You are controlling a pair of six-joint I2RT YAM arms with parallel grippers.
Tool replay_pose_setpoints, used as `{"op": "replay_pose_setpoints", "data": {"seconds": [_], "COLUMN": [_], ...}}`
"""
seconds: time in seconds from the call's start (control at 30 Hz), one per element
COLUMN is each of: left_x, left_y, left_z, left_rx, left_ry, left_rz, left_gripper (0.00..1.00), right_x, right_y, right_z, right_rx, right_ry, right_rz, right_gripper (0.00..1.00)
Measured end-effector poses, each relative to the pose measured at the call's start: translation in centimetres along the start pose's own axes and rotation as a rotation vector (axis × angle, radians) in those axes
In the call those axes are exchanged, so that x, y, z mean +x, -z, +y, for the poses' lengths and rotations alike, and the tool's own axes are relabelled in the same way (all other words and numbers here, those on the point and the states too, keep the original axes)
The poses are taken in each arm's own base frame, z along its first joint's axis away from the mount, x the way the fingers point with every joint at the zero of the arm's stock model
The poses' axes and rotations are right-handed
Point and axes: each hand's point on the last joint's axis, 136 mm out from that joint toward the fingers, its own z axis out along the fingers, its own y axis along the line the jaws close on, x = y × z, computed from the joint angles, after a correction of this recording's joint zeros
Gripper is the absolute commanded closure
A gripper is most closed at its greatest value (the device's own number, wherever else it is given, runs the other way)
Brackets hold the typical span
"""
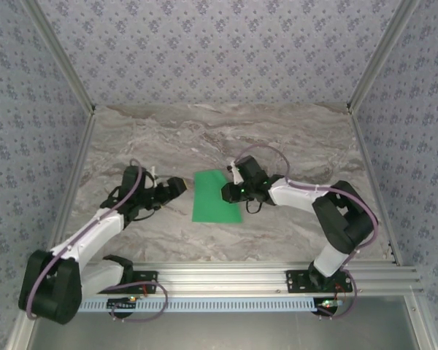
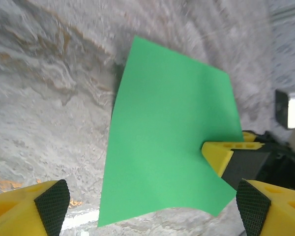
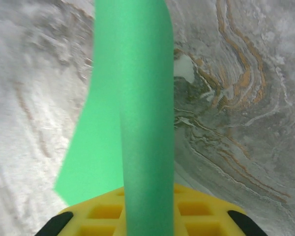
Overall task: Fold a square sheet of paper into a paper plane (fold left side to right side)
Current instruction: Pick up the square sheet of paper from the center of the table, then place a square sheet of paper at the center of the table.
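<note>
Marble-patterned tabletop: the square sheet of paper lies at centre, its right edge curled up in the pinch of the right gripper. The left gripper hangs wide open just beside the left edge. The first fold looks barely begun; next, the held edge must meet the opposite one squarely.

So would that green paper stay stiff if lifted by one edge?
Probably floppy: the green paper curls up where the right gripper pinches its edge. Likely very light, being one thin sheet. Pushed, it may slide on the smooth marble table.
</note>
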Motion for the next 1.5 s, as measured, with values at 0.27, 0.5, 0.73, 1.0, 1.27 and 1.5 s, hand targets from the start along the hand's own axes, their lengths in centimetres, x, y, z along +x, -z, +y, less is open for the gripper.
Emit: {"op": "replay_pose_setpoints", "data": {"seconds": [0.27,0.5,0.73,1.0,1.27,1.5], "left_x": [-1.1,-1.3,0.1,1.7,4.5,4.4], "left_y": [2.9,6.2,9.6,9.5,9.9,9.8], "left_z": [-3.8,-9.6,-17.1,-19.9,-22.4,-22.7], "left_rx": [0.227,0.433,0.625,0.694,0.800,0.798], "left_ry": [-0.054,-0.224,-0.455,-0.548,-0.633,-0.644], "left_rz": [-0.012,-0.036,-0.032,0.022,0.072,0.043], "left_gripper": [0.05,0.02,0.02,0.02,0.45,0.94], "right_x": [-2.8,-4.9,-4.9,-4.0,-3.8,-5.1], "right_y": [5.6,14.7,21.1,24.8,25.2,24.9], "right_z": [3.0,7.6,12.1,16.6,17.3,14.7], "right_rx": [-0.268,-0.463,-0.603,-0.719,-0.723,-0.611], "right_ry": [0.005,0.120,0.223,0.302,0.307,0.251], "right_rz": [-0.086,-0.223,-0.293,-0.297,-0.297,-0.358], "right_gripper": [0.85,0.85,0.85,0.85,0.82,0.63]}}
